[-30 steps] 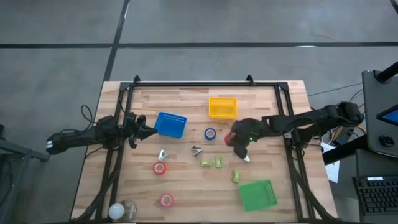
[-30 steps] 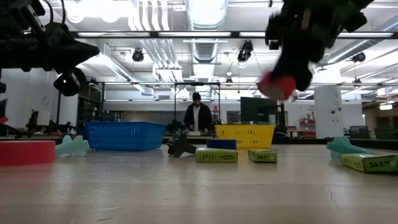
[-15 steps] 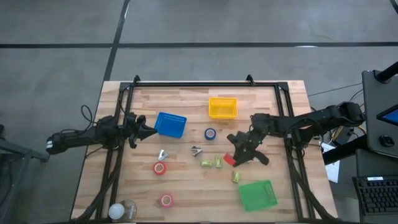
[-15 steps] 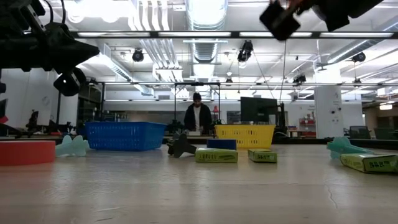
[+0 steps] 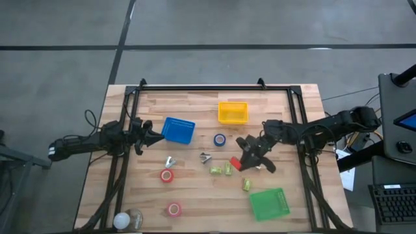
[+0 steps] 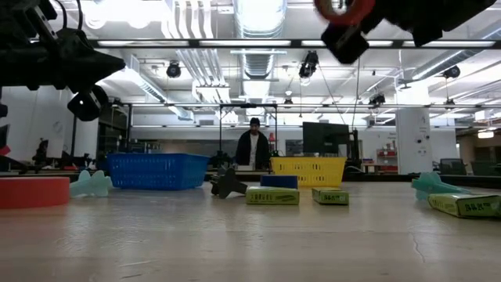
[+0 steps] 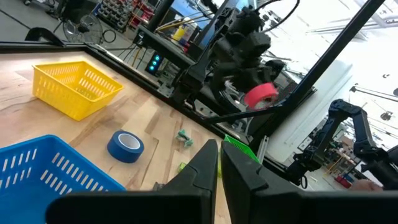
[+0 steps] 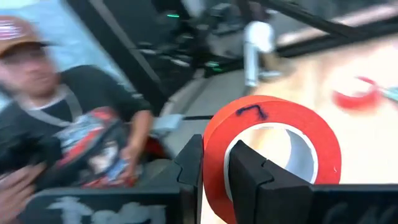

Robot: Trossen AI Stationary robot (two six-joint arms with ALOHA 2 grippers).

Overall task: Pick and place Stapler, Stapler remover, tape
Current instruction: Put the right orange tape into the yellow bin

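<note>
Wrist view: right claw (image 8: 214,171) grips glossy red tape ring (image 8: 273,146).

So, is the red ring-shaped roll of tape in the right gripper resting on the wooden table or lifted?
Lifted. The red ring-shaped roll of tape sits clamped in the right gripper, high above the wooden table in the low view.

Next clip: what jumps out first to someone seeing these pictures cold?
The right gripper hangs in the air right of the table's middle, shut on a red tape roll that fills the right wrist view. Three bright baskets come next: yellow and blue toward the far edge, green near the front right. The left gripper waits by the blue basket.
</note>
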